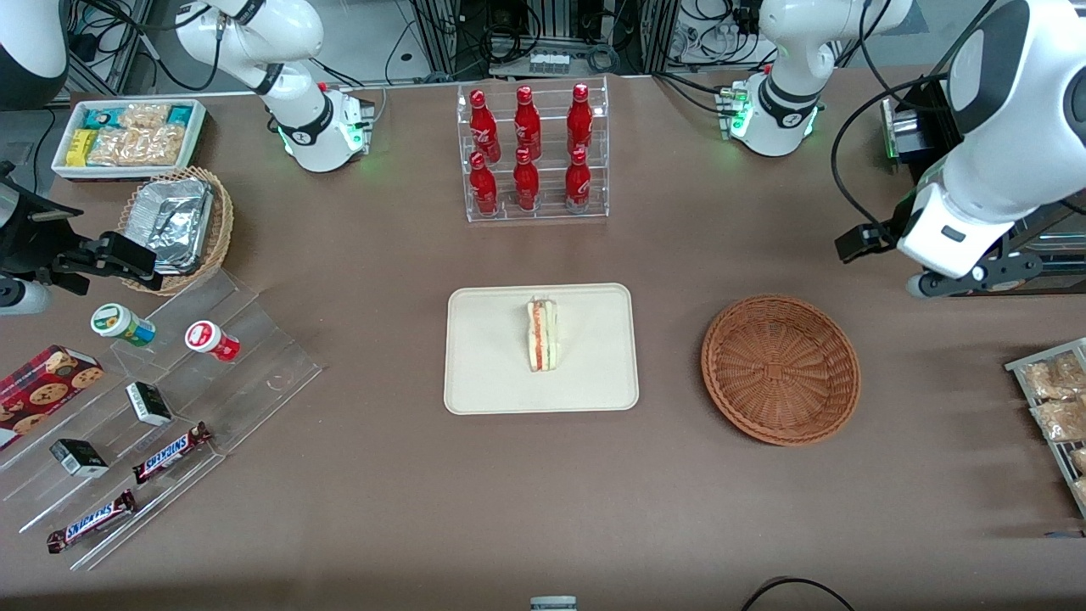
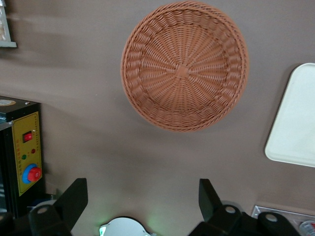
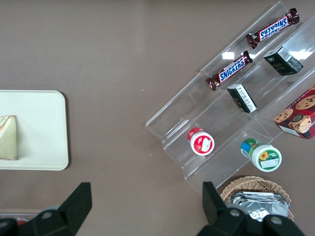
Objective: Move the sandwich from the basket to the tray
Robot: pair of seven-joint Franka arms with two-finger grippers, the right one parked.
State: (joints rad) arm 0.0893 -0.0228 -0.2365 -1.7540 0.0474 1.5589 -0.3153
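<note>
The sandwich [image 1: 543, 334], a pale bread wedge with red and green filling, lies on the cream-white tray [image 1: 484, 373] at the table's middle; it also shows in the right wrist view as the sandwich [image 3: 8, 137] on the tray [image 3: 39, 128]. The reddish-brown wicker basket [image 1: 780, 369] stands beside the tray, toward the working arm's end, with nothing in it. My gripper [image 2: 142, 196] hangs high above the table, open, nothing between its fingers. It looks down on the basket [image 2: 184, 66] and one corner of the tray [image 2: 295, 123]. In the front view the gripper [image 1: 967, 276] is farther from the camera than the basket.
A clear rack of red bottles [image 1: 533, 153] stands farther back than the tray. Toward the parked arm's end are a white snack bin [image 1: 127, 136], a tan basket with foil trays [image 1: 178, 225] and clear steps with snacks [image 1: 153, 424]. A wire rack of packets [image 1: 1056, 407] and a control box [image 2: 22, 157] sit at the working arm's end.
</note>
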